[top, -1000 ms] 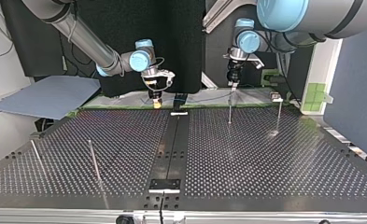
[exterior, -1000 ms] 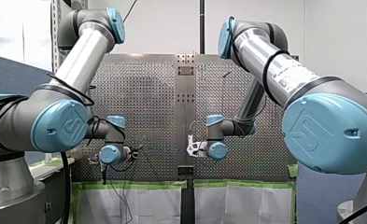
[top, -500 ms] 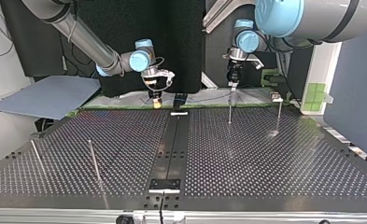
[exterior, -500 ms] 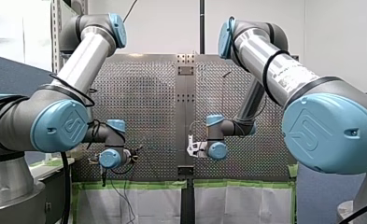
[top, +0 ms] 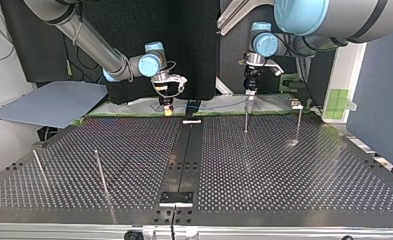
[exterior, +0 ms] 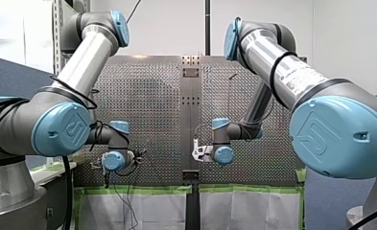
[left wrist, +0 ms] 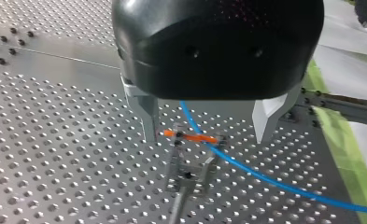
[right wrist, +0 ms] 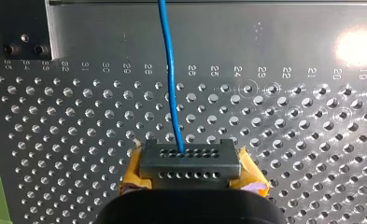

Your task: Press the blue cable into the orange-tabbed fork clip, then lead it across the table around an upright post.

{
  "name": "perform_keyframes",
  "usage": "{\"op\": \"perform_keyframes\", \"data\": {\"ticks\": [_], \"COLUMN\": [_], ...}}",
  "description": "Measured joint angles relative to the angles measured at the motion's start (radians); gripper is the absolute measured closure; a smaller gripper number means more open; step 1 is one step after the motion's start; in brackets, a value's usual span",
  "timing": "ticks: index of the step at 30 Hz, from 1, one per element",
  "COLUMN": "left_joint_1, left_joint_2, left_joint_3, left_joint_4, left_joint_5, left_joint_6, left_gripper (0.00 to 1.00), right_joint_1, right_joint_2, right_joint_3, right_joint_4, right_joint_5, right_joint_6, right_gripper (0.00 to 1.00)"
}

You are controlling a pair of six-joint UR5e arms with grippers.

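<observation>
Left tool [left wrist: 207, 133] spread, straddling the clip [left wrist: 189, 163]; cable [left wrist: 265, 179] crosses its fork directly beneath, seating unclear. Right tool [right wrist: 189, 167], well apart, appears pinched on the cable's far run.

The front view looks from behind and above over the table [exterior: 152, 105], the top view faces back low across it, and both wrist views sit close above its holes, sharing the blue cable [left wrist: 265, 178].

Silver arms [exterior: 88, 52], blue joint caps [exterior: 61, 129] — black cables [exterior: 272, 72], black-shelled left pincer [left wrist: 207, 137]
</observation>
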Motion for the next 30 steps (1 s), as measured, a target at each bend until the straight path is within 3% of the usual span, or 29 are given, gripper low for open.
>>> {"op": "perform_keyframes", "data": {"ticks": [30], "left_joint_1": [-0.001], "left_joint_2": [0.009], "left_joint_3": [0.000], "left_joint_4": [0.000], "left_joint_5": [-0.001], "left_joint_6": [-0.016], "left_gripper": [0.00], "right_joint_1": [0.000], "right_joint_2": [0.000], "right_joint_3": [0.000], "right_joint_4": [0.008], "right_joint_5": [-0.001], "right_joint_6": [0.000], "right_gripper": [1.00]}}
